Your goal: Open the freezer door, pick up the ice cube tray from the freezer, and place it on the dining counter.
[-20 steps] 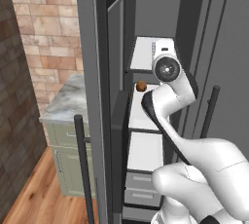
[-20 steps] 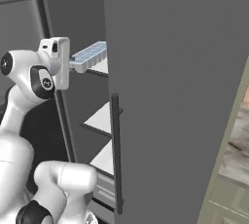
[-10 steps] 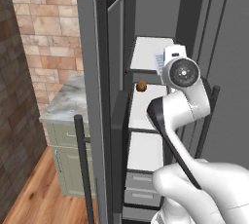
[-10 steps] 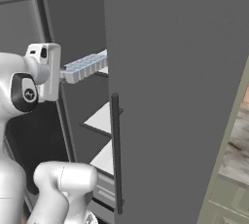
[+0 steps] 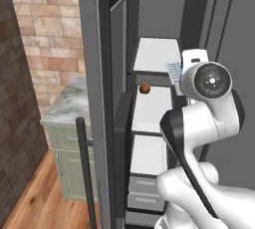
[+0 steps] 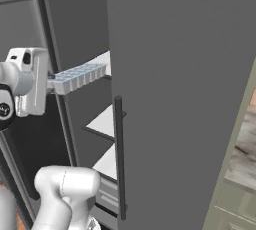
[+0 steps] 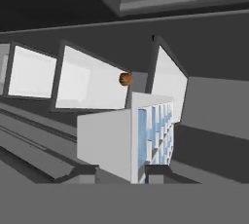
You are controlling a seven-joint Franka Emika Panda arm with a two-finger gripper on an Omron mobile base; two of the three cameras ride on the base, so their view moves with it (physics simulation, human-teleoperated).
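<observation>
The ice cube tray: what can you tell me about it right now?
The ice cube tray is a small flat rectangle, pale blue and white, plastic-looking, with a grid of little square cells. It sticks out roughly level from the claw, which grips one end. It hangs in the air at the freezer's opening, touching no shelf.

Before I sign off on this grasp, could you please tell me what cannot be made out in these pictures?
- Left base view: most of the ice cube tray and the tool's fingers are hidden behind the robot's wrist.
- Right base view: the tool's fingers on the tray are covered by the white hand.
- Hand view: whether the tray's cells hold ice; it is seen edge-on.
- Small brown round item: too small to identify.
</observation>
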